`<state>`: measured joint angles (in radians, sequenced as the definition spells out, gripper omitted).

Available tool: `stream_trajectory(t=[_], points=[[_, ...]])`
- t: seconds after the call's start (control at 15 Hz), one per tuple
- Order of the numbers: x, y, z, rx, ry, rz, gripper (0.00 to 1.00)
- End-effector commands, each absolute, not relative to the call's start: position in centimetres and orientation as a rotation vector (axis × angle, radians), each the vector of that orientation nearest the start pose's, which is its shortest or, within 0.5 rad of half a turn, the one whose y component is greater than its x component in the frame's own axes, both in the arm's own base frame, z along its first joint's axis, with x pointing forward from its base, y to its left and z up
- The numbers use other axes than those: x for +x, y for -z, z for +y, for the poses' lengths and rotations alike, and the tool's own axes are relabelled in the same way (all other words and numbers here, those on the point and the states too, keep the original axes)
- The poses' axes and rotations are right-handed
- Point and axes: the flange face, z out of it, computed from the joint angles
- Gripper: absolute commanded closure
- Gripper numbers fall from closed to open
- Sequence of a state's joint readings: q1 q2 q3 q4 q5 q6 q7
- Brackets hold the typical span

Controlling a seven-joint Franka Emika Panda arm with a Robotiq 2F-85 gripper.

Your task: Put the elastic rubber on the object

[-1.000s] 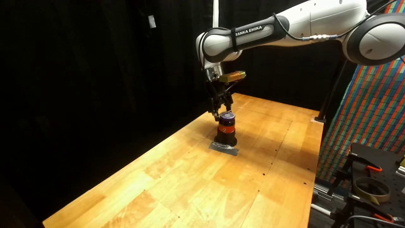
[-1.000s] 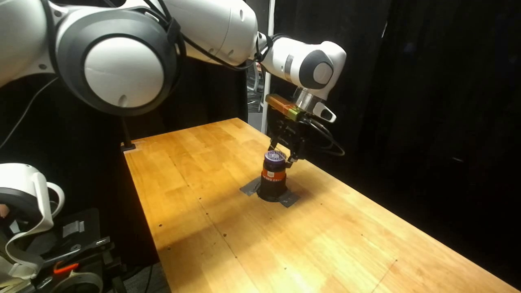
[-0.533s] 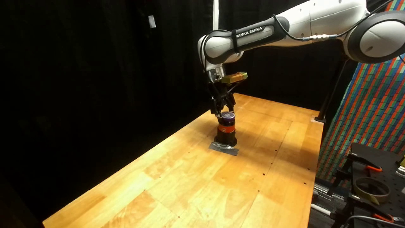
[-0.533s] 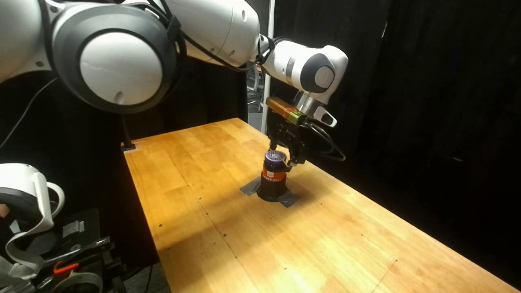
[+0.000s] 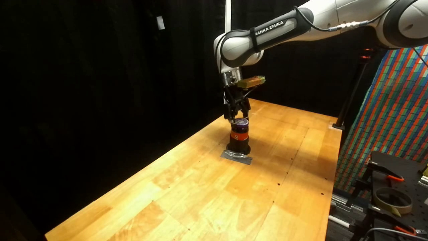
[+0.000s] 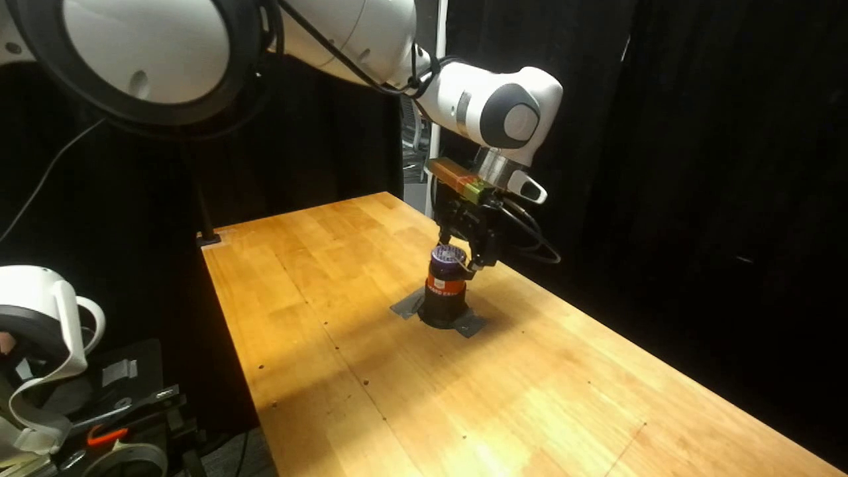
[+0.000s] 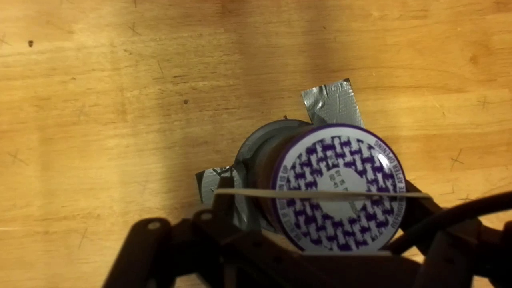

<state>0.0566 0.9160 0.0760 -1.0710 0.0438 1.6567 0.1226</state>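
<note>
Plainly upright, the jar [image 6: 445, 286], lid [image 7: 342, 176] skyward, long axis vertical; near it, elastic rubber [image 7: 322, 195] taut across the wide pincer [image 5: 239, 119]

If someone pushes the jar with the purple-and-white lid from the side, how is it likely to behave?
The jar likely will not slide: grey tape strips run from its dark base onto the tabletop. It may rock under a push near the lid, being taller than wide.

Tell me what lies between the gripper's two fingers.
In the wrist view, a pale elastic band spans from one finger to the other; the purple-and-white jar lid shows behind it. Whether band and lid touch, I can't tell.
</note>
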Motion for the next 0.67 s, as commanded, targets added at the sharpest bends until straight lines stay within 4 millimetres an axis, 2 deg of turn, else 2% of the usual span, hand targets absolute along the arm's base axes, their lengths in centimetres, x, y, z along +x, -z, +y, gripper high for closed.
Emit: stream_trajectory(t=[0.0,0.2,0.6], points=[[70.7,-23.8,7.9,-3.044,-0.443,0.041,0.0],[69.4,-22.8,8.1,-3.063,-0.344,0.034,0.0],[65.8,-24.3,8.2,-3.068,-0.163,0.001,0.0]])
